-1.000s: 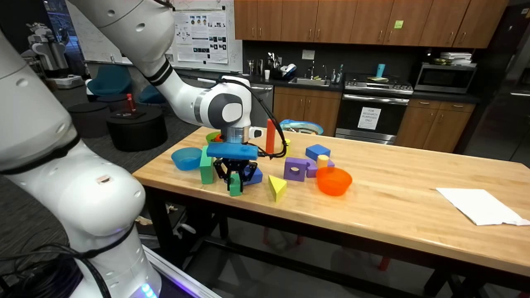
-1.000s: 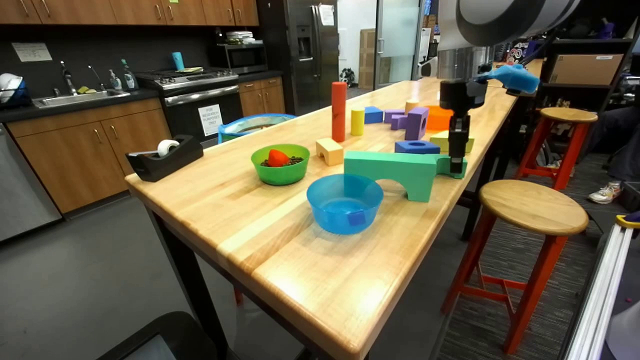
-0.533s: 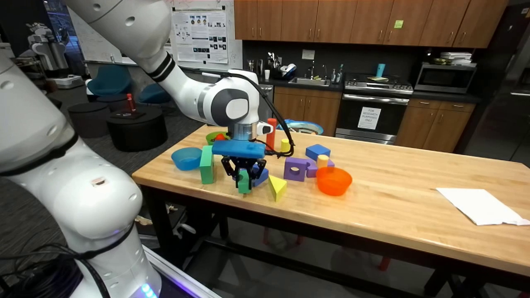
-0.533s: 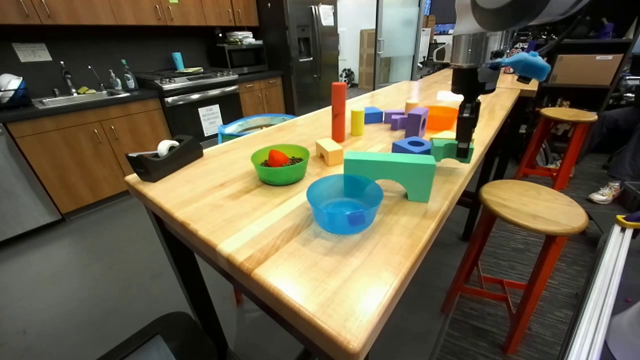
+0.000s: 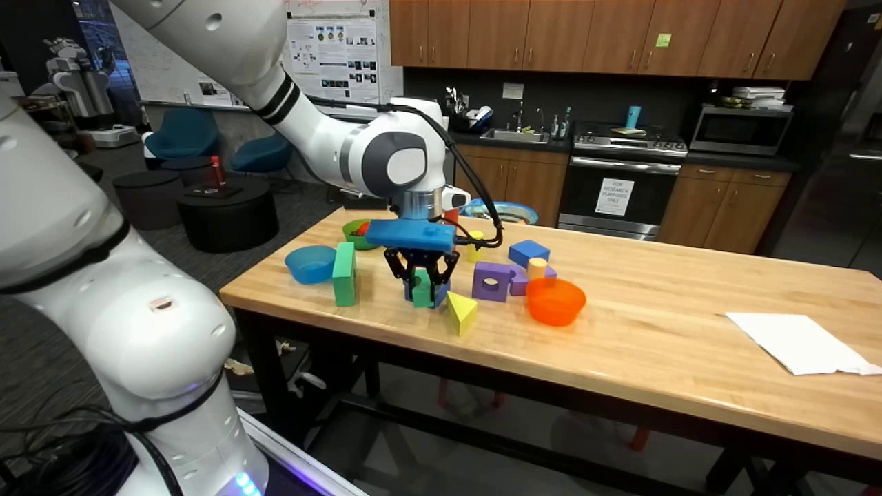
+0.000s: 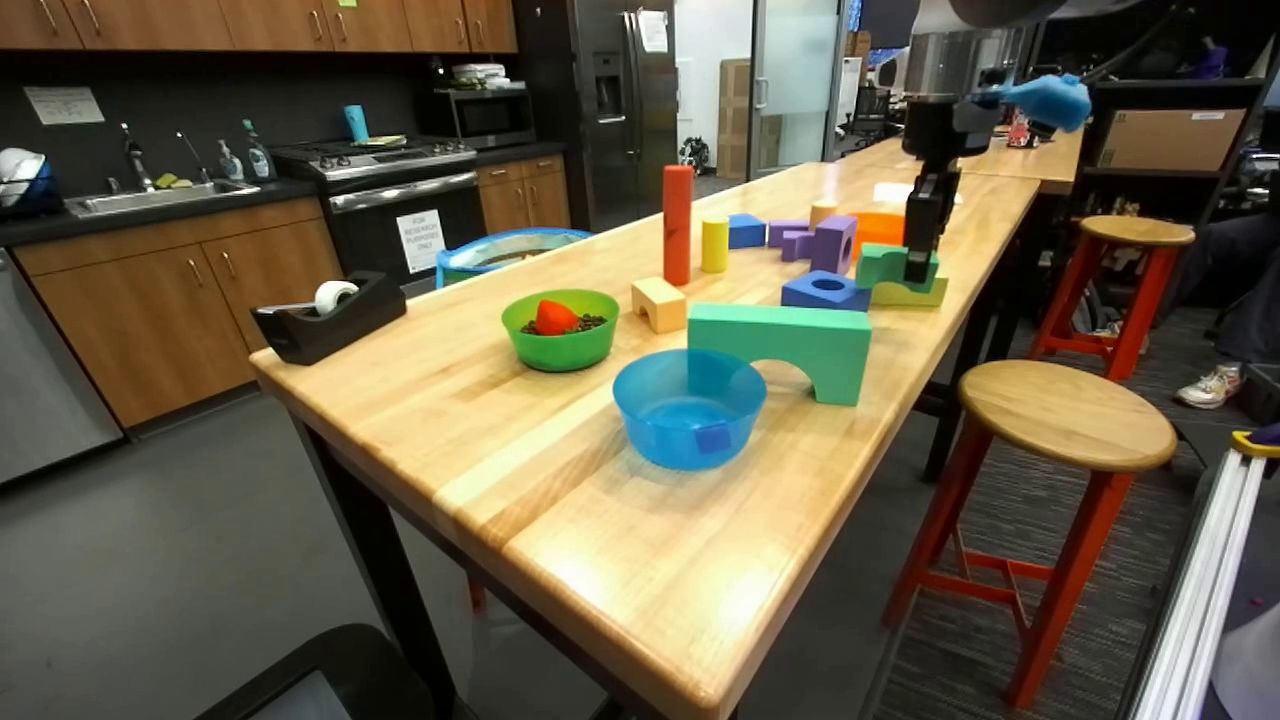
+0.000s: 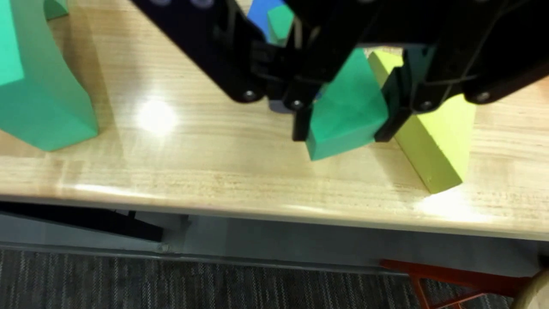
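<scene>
Above the pale wooden surface (image 6: 560, 450), a small green arched block (image 6: 880, 264) gripped by the black claw (image 7: 344, 131), yellow triangular block (image 5: 461, 314) and blue holed block (image 6: 808, 297) seen nearby.

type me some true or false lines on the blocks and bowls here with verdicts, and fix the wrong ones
1. The pincer is closed on the smaller green block. True.
2. The green bowl is empty. False: the green bowl holds a red piece and small dark bits.
3. The red cylinder is taller than the yellow cylinder. True.
4. The yellow wedge lies inside the orange bowl. False: the yellow wedge is on the table, outside the orange bowl.
5. The tape dispenser sits on the table. True.
6. The pincer holds the larger green block. False: the larger green block stands on the table, apart from the pincer.
</scene>
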Robot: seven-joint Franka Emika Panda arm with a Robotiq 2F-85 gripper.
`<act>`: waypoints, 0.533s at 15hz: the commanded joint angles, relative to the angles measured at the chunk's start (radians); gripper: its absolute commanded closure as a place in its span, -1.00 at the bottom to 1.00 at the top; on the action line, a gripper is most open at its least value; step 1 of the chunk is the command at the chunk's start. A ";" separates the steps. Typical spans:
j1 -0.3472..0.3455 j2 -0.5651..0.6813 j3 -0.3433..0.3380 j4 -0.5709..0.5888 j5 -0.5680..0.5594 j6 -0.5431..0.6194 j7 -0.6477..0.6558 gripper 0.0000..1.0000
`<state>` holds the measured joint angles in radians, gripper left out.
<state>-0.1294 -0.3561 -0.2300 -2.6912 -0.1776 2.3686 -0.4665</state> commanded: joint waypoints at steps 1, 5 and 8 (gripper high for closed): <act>-0.023 0.008 0.001 0.013 -0.023 -0.017 0.028 0.68; -0.046 -0.006 -0.009 -0.005 -0.030 -0.025 0.017 0.68; -0.065 -0.006 -0.010 -0.018 -0.053 -0.044 0.017 0.68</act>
<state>-0.1728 -0.3550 -0.2371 -2.6974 -0.1874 2.3452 -0.4589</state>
